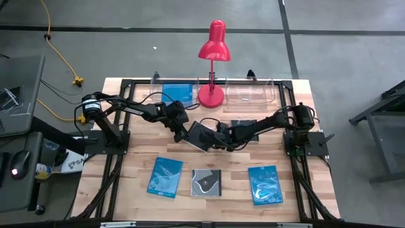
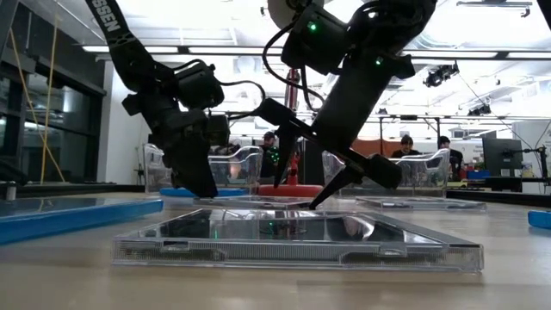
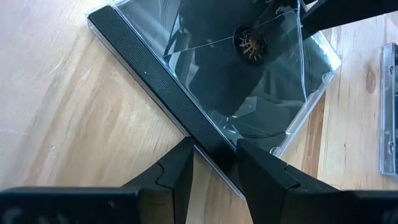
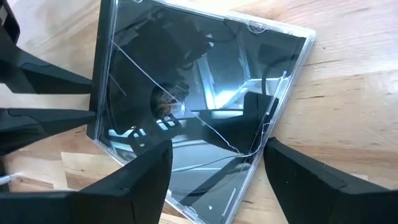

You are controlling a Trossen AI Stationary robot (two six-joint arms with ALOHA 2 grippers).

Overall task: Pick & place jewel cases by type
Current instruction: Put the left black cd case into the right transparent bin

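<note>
Nearest the camera, a row of three jewel cases lies on the table [image 1: 126, 158], short of both my grippers and untouched: a patterned blue case [image 1: 166, 176] on my left gripper's side, a dark grey swirl case [image 1: 207, 182] in the middle, and a second patterned blue case [image 1: 264, 185] on my right gripper's side.

Mid-table, the black case [image 1: 202, 135] sits between my two tools. My left gripper [image 3: 214, 149] is part open at its spine corner. My right gripper [image 4: 217, 146] straddles the opposite edge; whether it actually presses I cannot tell.

Just beyond my right arm lies what appears to be another dark case [image 1: 243, 122], partly hidden.

Farthest off, the left tray [image 1: 161, 85] beyond my left gripper holds one plain blue case [image 1: 177, 90]; the right tray [image 1: 250, 94] shows nothing sorted.

Progress, as I judge it: one case placed, five remaining, one of them between my tools.

Obstacles: the red lamp [image 1: 214, 63] stands between the trays, directly beyond both grippers, and my arms crowd one another over the black case.
</note>
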